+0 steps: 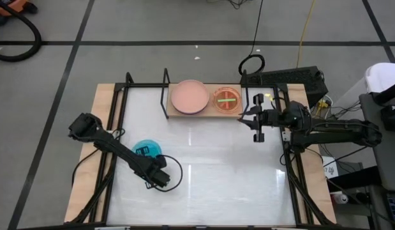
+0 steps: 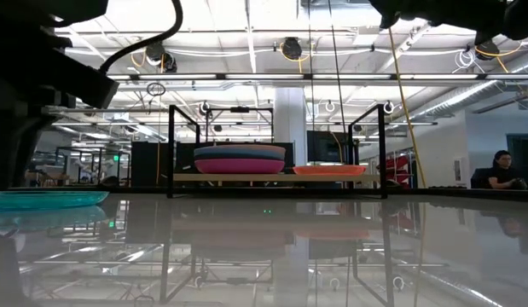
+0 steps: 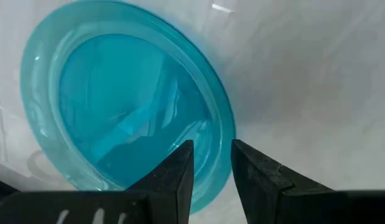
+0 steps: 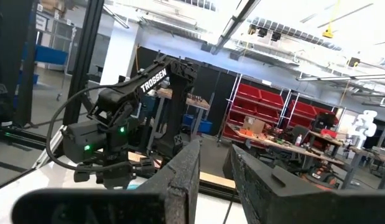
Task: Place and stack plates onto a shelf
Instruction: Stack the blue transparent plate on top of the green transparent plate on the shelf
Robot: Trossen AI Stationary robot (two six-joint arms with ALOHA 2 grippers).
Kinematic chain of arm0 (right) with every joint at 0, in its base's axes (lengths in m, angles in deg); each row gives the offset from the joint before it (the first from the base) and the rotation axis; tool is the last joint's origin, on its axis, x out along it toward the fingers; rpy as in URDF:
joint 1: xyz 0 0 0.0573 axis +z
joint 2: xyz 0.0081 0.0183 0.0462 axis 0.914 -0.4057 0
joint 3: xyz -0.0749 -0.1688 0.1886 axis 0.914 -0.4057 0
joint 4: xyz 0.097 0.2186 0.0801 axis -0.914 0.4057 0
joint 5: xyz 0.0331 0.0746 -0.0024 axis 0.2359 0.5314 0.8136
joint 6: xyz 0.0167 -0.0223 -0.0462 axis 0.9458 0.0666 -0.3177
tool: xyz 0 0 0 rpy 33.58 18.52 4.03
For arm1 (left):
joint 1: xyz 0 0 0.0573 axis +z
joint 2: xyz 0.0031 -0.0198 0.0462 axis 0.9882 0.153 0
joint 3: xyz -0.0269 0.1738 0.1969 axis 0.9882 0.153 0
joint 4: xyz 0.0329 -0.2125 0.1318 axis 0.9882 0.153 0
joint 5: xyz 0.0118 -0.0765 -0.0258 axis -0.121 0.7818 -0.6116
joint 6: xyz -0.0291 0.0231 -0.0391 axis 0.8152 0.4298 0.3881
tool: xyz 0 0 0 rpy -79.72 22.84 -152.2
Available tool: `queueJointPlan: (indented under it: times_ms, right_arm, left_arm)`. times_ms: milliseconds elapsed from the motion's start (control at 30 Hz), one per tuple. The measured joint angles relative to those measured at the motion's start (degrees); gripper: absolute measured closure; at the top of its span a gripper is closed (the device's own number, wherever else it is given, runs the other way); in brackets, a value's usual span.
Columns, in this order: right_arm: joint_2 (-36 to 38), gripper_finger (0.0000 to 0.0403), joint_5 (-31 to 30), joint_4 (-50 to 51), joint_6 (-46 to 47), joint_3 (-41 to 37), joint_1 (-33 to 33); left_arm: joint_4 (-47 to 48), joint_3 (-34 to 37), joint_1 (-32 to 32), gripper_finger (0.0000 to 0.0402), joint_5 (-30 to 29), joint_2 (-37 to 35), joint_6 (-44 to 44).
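**Caller:** Hovering right over the near-left part of the white tabletop [image 1: 216, 179], the left gripper [image 3: 212, 163] is pointing down at the translucent teal plate [image 3: 117, 106]. Its two dark fingers [image 3: 173, 171] are standing a narrow gap apart, and the plate's rim is showing through that gap, lying flat on the table.

**Partner:** Is it gripping that rim?

**Caller:** I cannot tell whether the fingers are touching it; from the wrist view the tips are sitting just above the plate's edge, slightly parted, with nothing lifted. From table height the teal plate [image 2: 46, 199] is lying low at the left edge.

**Partner:** And farther back?

**Caller:** The right gripper [image 1: 256, 118] is hanging in the air just beside the shelf [image 1: 210, 110], off its right end. Its fingers [image 4: 180, 180] are standing a small gap apart and are holding nothing.

**Partner:** What is sitting on the shelf?

**Caller:** On the wooden board, a stack of larger plates is resting left of centre, salmon-pink plate [image 1: 189, 96] on top; the low view is showing a magenta plate [image 2: 239, 166] at the bottom of that stack. To its right, apart from the stack, the orange plate [image 1: 228, 100] is showing a light green strip across its middle. Beyond the table, a person [image 2: 501, 170] is sitting at the far right.
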Motion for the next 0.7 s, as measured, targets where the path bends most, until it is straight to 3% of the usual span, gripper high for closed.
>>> queueJointPlan:
  times_ms: [267, 467, 700]
  right_arm:
    - [0.0, 0.0328, 0.0, 0.9, 0.0, 0.0, 0.1]
    - [0.0, 0.0328, -0.2, 1.7, 0.0, 0.0, 0.1]
    - [0.0, 0.0328, -5.2, 4.0, 0.0, 0.0, 0.1]
  left_arm:
    - [1.9, 0.0, 0.0, 0.0289, 0.8, -0.7, -0.8]
    - [-3.5, 0.0, -0.5, 0.0289, 2.6, -1.6, -0.7]
    - [-6.7, 1.7, -1.5, 0.0289, 2.0, -1.6, 1.9]
